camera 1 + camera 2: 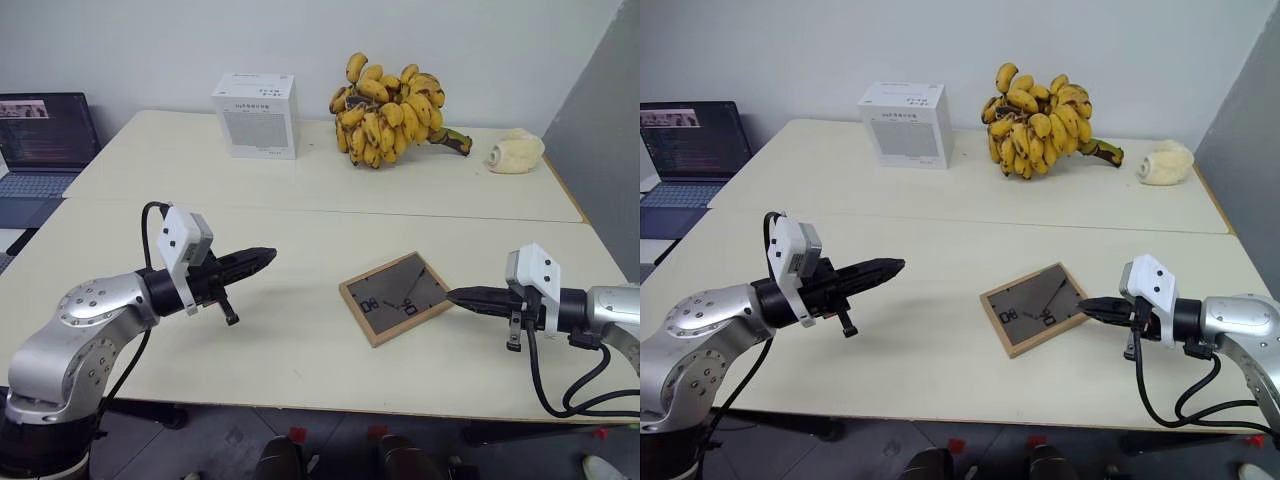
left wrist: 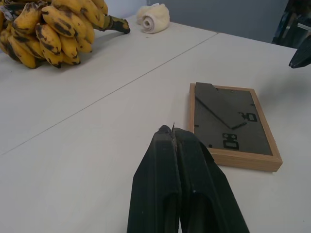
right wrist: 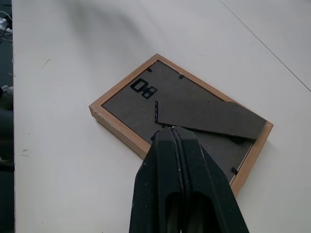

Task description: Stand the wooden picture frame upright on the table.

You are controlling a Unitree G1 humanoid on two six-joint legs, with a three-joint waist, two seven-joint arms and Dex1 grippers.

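We can read no brand; the white box (image 1: 255,115) at the far side of the counter (image 1: 300,340) carries print too small to make out, and the frame's back shows a black clip shaped like "08". Our left claw (image 1: 262,259) points level toward the middle, fingers pressed shut on nothing. Our right claw (image 1: 462,296) reaches in from the opposite side, tilted slightly down, also shut and empty, its tip just beside the wooden picture frame (image 1: 397,297). The frame lies flat, face down, turned diagonally, light-wood border around a dark grey-brown back panel with the stand (image 3: 210,119) folded against it. Bananas (image 1: 388,110) sit beyond.
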